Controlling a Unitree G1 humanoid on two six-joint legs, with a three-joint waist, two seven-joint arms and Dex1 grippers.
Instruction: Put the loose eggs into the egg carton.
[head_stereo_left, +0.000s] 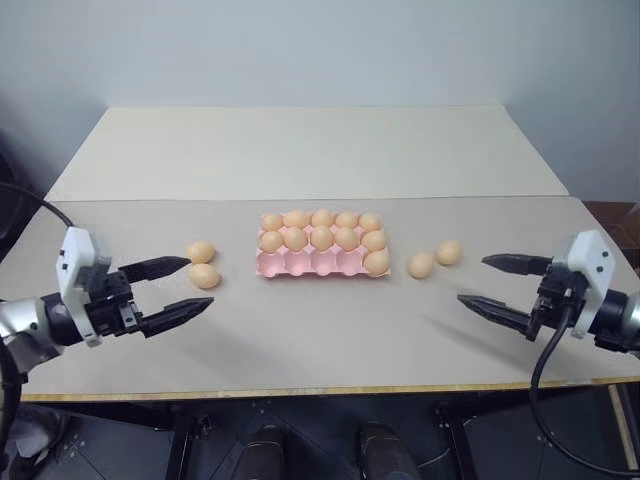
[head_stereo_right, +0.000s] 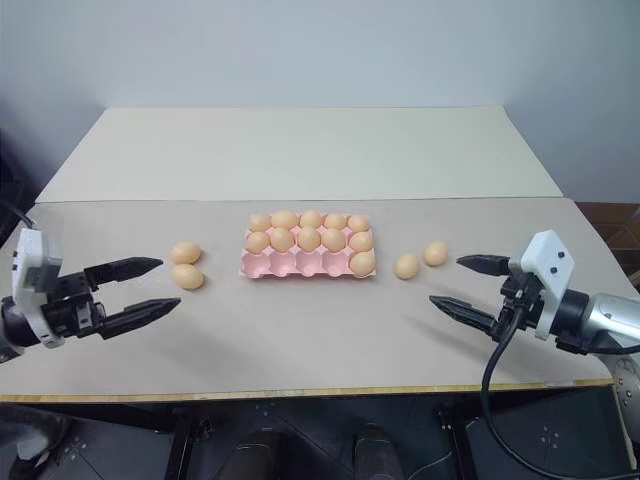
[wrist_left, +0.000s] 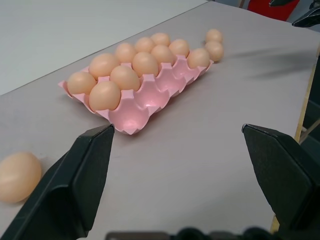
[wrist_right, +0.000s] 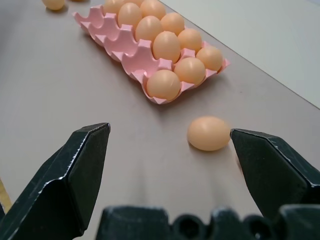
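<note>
the pink egg carton (head_stereo_left: 322, 262) sits mid-table (head_stereo_left: 300, 340), its near row holding one egg at its right end. two loose eggs (head_stereo_left: 203, 264) lie at its 9 o'clock, two more (head_stereo_left: 434, 259) at 3 o'clock. left gripper (head_stereo_left: 170, 290) and right gripper (head_stereo_left: 503, 285) hover spread wide, holding nothing.

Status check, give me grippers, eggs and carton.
Left gripper and right gripper open, empty. Four loose eggs on table, two each side of egg carton. Four near-row cups free. Nothing in the way.
</note>
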